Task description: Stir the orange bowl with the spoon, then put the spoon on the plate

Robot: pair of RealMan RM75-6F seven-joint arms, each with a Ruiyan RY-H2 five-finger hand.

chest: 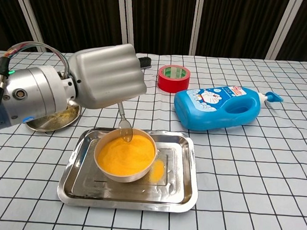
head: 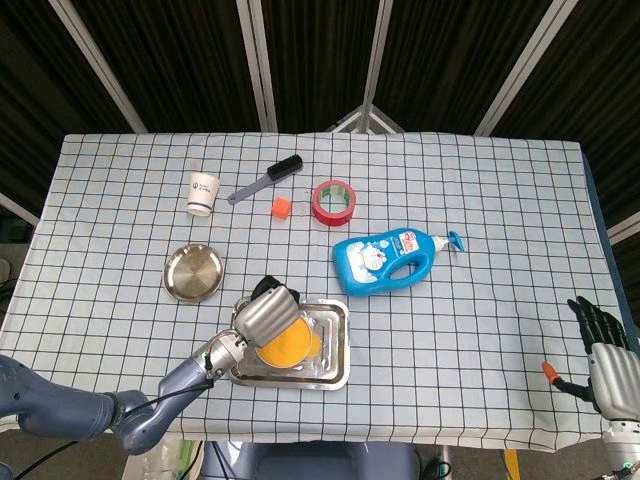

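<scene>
Orange bowl (chest: 125, 155) of orange powder in tray (chest: 183, 190). Left hand (chest: 107, 76) grips spoon (chest: 124, 128), tip at bowl's 12 o'clock. Head view only: right hand (head: 603, 345), fingers spread, empty.

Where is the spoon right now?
In the chest view, left of centre: the left hand holds the spoon nearly upright, its tip dipping into the orange bowl on the steel tray.

Open cloth right of the tray (chest: 189, 172), out to the table edge where the right hand (head: 604, 352) hangs. Behind the tray, blocked by the blue bottle (chest: 218, 108) and red tape (chest: 173, 78). Left of the tray, crowded by the left hand (chest: 107, 76) above the bowl (chest: 125, 158), with the plate (head: 194, 272) just beyond.
</scene>
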